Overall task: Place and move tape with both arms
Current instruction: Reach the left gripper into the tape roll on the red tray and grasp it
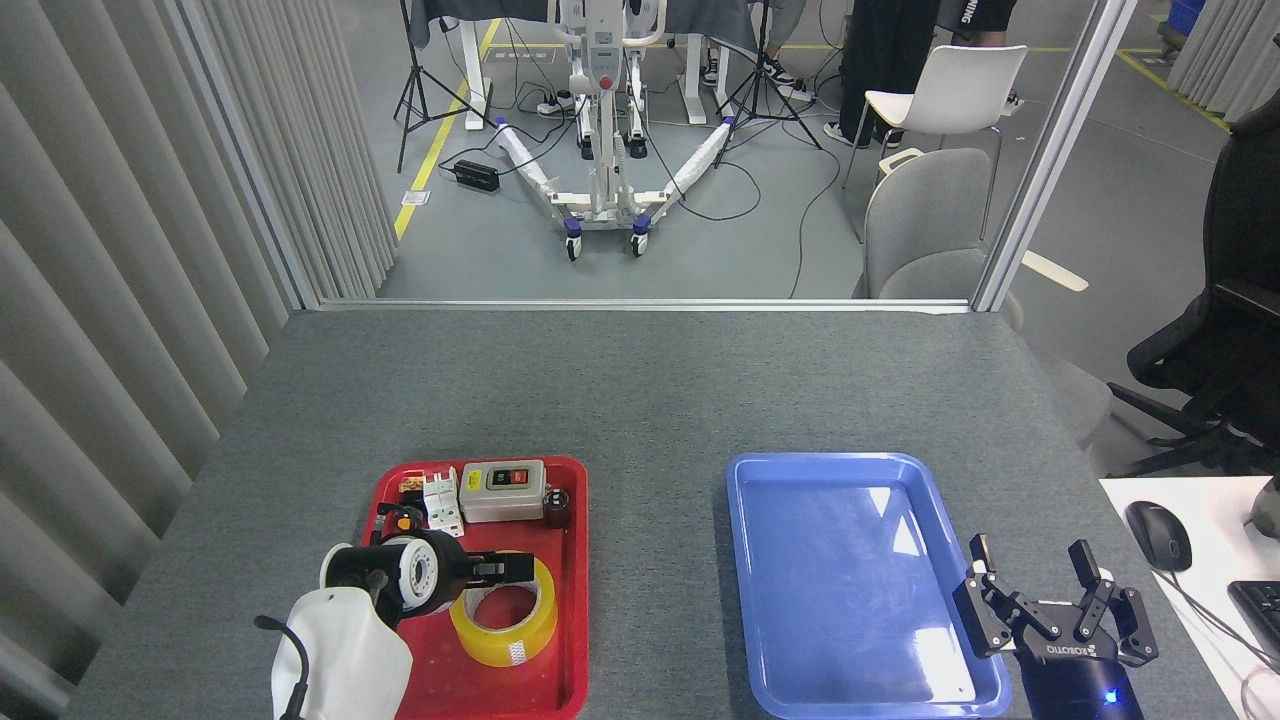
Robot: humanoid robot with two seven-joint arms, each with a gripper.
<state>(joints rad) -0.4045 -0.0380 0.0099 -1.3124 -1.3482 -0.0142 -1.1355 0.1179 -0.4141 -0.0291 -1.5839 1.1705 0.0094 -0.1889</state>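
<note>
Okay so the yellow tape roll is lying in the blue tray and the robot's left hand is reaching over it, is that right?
Not quite. The head view shows the tape roll lying in the red tray, not the blue tray, which holds nothing. The left hand does reach over it.

Two trays on the table: left tray holds the tape up front, switch box behind it. Right tray sits well apart.

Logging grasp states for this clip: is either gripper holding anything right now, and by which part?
Right gripper is open and empty. Left gripper is at the tape's upper rim, seen side-on; a grip cannot be told.
</note>
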